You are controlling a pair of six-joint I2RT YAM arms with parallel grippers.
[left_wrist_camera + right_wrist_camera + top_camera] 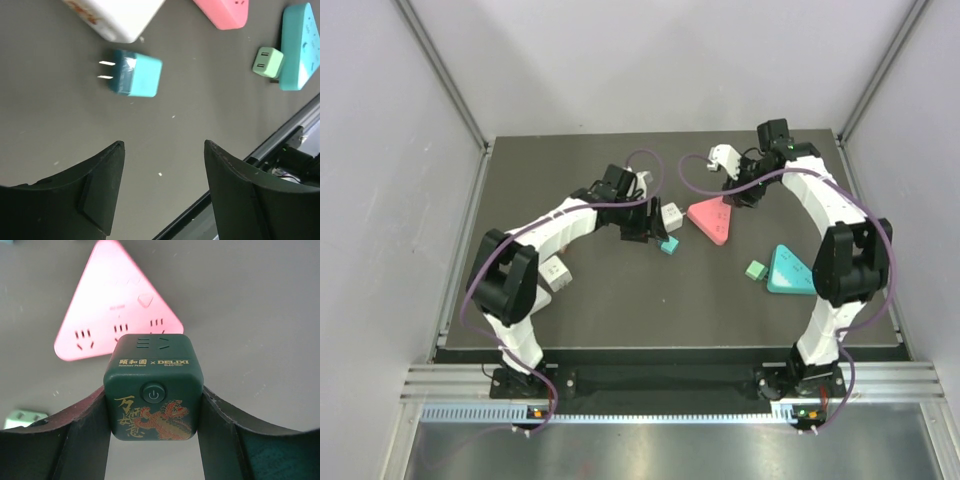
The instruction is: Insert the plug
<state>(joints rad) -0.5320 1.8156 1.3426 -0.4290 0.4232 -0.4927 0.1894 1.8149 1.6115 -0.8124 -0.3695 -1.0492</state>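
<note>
A teal plug with two metal prongs lies on the dark mat; it also shows in the top view. My left gripper is open and empty just short of it, at the mat's middle in the top view. My right gripper is shut on a dark green cube socket with a gold dragon print, held above the mat near the pink triangular power strip. In the top view that gripper is at the strip's far corner.
A white cube adapter lies beside the teal plug. A teal triangular strip with a light green plug beside it lies at the right. Another white cube sits by the left arm. A white object lies at the front left.
</note>
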